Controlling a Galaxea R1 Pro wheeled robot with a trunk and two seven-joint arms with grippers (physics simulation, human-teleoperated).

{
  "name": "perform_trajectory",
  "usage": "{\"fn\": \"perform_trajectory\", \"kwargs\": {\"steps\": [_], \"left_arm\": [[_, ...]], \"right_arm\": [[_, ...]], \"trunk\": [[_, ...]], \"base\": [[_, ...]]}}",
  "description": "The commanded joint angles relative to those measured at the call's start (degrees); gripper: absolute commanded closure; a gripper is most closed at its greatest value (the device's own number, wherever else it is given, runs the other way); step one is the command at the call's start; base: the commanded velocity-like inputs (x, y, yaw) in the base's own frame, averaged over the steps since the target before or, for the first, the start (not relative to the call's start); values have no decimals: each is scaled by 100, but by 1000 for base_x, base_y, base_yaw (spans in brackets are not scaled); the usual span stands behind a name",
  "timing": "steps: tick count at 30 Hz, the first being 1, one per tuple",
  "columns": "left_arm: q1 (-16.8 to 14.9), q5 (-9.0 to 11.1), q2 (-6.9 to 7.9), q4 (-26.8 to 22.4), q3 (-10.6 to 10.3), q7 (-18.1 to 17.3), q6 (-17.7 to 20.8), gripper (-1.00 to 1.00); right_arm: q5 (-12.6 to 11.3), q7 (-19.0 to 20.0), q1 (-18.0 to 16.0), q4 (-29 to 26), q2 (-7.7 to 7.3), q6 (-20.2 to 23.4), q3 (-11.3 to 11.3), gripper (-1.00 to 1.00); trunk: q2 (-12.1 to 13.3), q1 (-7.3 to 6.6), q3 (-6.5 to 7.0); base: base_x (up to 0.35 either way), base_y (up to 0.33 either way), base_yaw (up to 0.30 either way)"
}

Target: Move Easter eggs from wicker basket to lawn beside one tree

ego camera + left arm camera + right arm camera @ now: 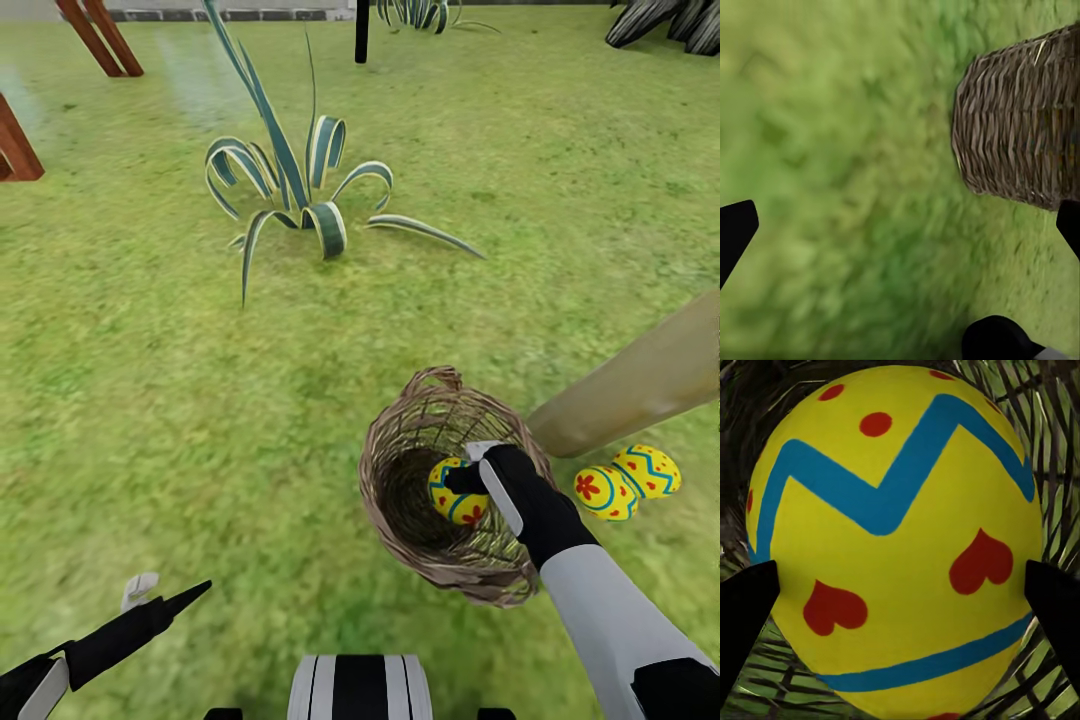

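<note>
Lawn: right jaws flank basket egg.

I counted three Easter eggs: one egg inside the single wicker basket, and two eggs on the lawn beside one tree trunk. Two striped spiky plants stood on the grass.

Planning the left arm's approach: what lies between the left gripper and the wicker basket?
Only bare lawn lies between the left gripper and the wicker basket, per the head view.
</note>
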Motion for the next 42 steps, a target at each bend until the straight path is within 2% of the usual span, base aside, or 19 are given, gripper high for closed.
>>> {"fn": "perform_trajectory", "kwargs": {"steps": [1,2,5,6,7,42], "left_arm": [[-1,23,0,1,6,-19,60,-100],[-1,23,0,1,6,-19,60,-100],[-1,23,0,1,6,-19,60,-100],[-1,23,0,1,6,-19,60,-100],[-1,23,0,1,6,-19,60,-100],[-1,23,0,1,6,-19,60,-100]], "right_arm": [[-140,-58,-3,-7,-7,29,24,100],[-210,-55,-3,-7,-7,33,24,100],[-904,-55,-3,-29,-10,165,24,100],[-1077,-57,-3,-37,-10,284,24,100],[-1149,-57,-3,-40,-8,340,24,100],[-1190,-58,-3,-51,-7,380,18,100]], "trunk": [[40,-23,15],[80,-45,33],[201,-111,87],[241,-133,105],[281,-155,123],[1685,-924,751]], "base": [[0,0,0],[0,0,0],[0,0,0],[0,0,0],[0,0,0],[0,0,0]]}}
